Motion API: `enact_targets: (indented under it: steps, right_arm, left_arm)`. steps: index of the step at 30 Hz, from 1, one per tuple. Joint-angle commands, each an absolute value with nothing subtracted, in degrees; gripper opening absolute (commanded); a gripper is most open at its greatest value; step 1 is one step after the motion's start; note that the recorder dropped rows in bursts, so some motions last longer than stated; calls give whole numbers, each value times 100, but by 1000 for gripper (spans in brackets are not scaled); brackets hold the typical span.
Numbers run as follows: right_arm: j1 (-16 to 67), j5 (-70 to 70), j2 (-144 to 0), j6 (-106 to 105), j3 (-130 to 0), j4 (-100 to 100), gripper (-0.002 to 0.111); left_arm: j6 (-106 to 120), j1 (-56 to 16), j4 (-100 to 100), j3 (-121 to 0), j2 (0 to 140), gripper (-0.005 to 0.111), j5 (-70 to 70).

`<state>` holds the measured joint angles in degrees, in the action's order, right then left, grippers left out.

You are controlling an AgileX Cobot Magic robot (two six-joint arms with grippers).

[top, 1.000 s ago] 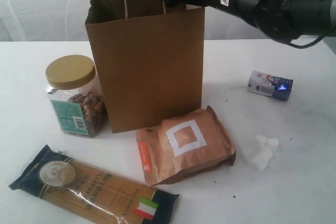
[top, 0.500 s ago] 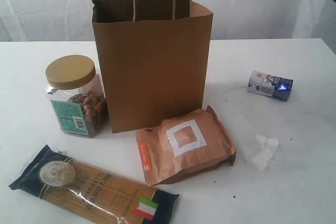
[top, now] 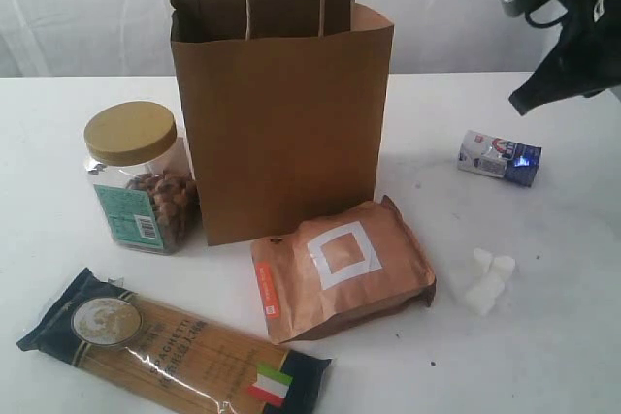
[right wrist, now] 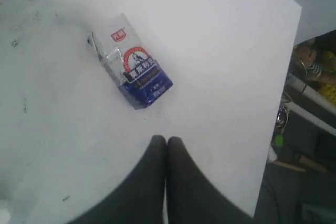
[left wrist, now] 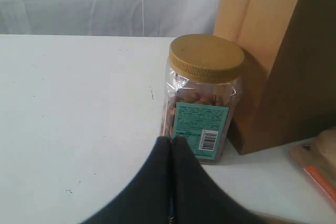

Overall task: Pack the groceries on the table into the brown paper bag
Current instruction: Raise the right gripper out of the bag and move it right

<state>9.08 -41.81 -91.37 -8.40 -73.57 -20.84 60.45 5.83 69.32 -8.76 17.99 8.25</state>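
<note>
The brown paper bag stands upright mid-table, handles up. Left of it and touching is the tan-lidded nut jar. In front lie the copper pouch and the spaghetti packet. To the right lie the white-blue carton and white marshmallows. My right gripper hangs shut and empty above the carton, its tips pressed together. My left gripper is shut and empty, high over the table just short of the nut jar beside the bag.
The white table has bare surface at the front right. Its edge runs close beyond the carton, with clutter below it. A white curtain hangs behind. The pouch's corner shows beside the bag.
My right arm has pulled away from over the bag's mouth and swung right, coming down above the carton. The bag's top has settled slightly and its handles stand free.
</note>
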Motion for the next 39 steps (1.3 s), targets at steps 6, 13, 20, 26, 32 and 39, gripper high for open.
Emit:
enact_targets:
  steps: [6,13,20,26,32,39]
  right_arm:
    - [583,-79,-9959,-2188,-6955,-2053,0]
    - [91,286,-10807,-1937,-6762,-2103,0]
    - [-600,4420,-10929,841,-6374,-4928,0]
    - [-718,2568,-10980,2673,-6635,-6435,0]
    - [-898,3007,-11323,6532,-7795,-9995,0]
    - [-1110,4241,-11706,7429,-8442,-9995,0]
  left_arm:
    - [6035,539,6999,-851,1762,0,861]
    - [6035,539,6999,-851,1762,0,861]
    - [6035,539,6999,-851,1762,0,861]
    - [6035,539,6999,-851,1762,0,861]
    - [6035,539,6999,-851,1762,0,861]
    - [6035,539,6999,-851,1762,0,861]
